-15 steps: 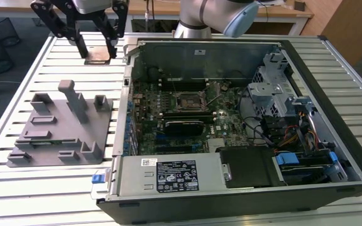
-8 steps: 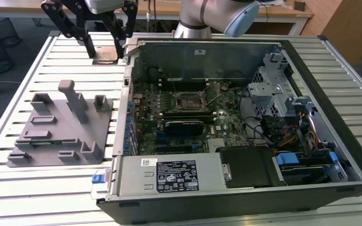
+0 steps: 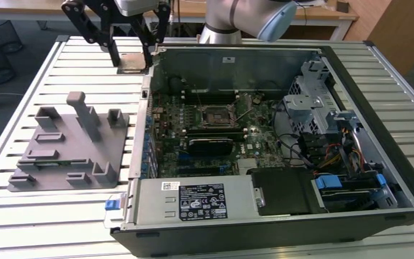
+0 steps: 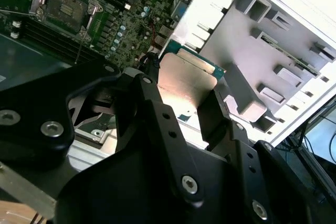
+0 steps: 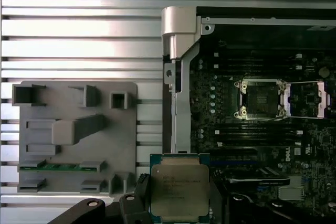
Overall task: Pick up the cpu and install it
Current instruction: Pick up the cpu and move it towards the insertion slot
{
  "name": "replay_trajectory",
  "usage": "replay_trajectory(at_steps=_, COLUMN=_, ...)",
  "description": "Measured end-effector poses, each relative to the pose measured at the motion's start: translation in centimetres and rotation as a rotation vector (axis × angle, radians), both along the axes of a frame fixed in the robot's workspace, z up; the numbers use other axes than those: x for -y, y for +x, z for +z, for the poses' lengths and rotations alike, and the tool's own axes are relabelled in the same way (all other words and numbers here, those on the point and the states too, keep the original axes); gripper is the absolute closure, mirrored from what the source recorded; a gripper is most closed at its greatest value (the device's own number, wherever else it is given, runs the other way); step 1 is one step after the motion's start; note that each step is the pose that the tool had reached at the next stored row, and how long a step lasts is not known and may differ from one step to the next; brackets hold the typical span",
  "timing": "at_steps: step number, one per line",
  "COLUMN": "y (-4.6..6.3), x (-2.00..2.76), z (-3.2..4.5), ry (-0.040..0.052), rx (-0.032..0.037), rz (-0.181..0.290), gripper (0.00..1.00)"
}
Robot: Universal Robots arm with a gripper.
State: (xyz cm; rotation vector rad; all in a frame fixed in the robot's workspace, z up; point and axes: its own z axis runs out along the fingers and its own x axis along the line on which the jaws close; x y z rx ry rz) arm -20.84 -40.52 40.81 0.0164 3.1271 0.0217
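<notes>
No print can be read — faint lines mark the cpu [image 5: 178, 190] (likewise the black label [image 3: 202, 201] on the metal cover [image 3: 153, 211]).

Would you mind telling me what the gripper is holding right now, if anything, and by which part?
The gripper holds the cpu, clamped by two opposite side edges, with its silvery top plate left uncovered.

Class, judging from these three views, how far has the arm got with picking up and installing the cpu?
Done: the cpu is picked up, clamped in the hand, clear of the grey holder block. In hand: it hangs above the slatted table by the computer case's edge. Left: the socket lies open and empty, so installing is not yet done.
</notes>
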Motion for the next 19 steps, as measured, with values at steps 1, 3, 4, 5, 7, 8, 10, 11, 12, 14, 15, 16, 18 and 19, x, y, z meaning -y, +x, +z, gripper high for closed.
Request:
replay_trajectory(at_steps=1, y=0.2, x=0.0, z=0.0, ry=0.0, rx=0.0, rz=0.0, gripper=0.46)
replay_trajectory(at_steps=3, y=0.4, x=0.0, z=0.0, ry=0.0, rx=-0.0001, rz=0.0, gripper=0.46)
replay_trajectory(at_steps=4, y=0.5, x=0.0, z=0.0, ry=0.0, rx=0.0, rz=0.0, gripper=0.46)
replay_trajectory(at_steps=5, y=0.6, x=0.0, z=0.0, ry=0.0001, rx=0.0001, rz=0.0, gripper=0.46)
replay_trajectory(at_steps=7, y=0.9, x=0.0, z=0.0, ry=0.0, rx=0.0, rz=0.0, gripper=0.46)
replay_trajectory(at_steps=8, y=1.0, x=0.0, z=0.0, ry=0.0001, rx=0.0, rz=0.0, gripper=0.46)
replay_trajectory(at_steps=10, y=1.2, x=0.0, z=0.0, ry=0.0001, rx=0.0, rz=0.0, gripper=0.46)
replay_trajectory(at_steps=11, y=1.3, x=0.0, z=0.0, ry=0.0, rx=0.0, rz=0.0, gripper=0.46)
replay_trajectory(at_steps=12, y=1.4, x=0.0, z=0.0, ry=0.0, rx=0.0, rz=0.0, gripper=0.46)
replay_trajectory(at_steps=14, y=1.6, x=0.0, z=0.0, ry=0.0001, rx=0.0, rz=0.0, gripper=0.46)
replay_trajectory(at_steps=15, y=1.7, x=0.0, z=0.0, ry=0.0, rx=0.0, rz=0.0, gripper=0.46)
replay_trajectory(at_steps=16, y=1.8, x=0.0, z=0.0, ry=0.0001, rx=0.0001, rz=0.0, gripper=0.46)
replay_trajectory(at_steps=18, y=2.6, x=0.0, z=0.0, ry=0.0, rx=0.0, rz=0.0, gripper=0.46)
replay_trajectory(at_steps=19, y=2.7, x=0.0, z=0.0, ry=0.0001, rx=0.0, rz=0.0, gripper=0.46)
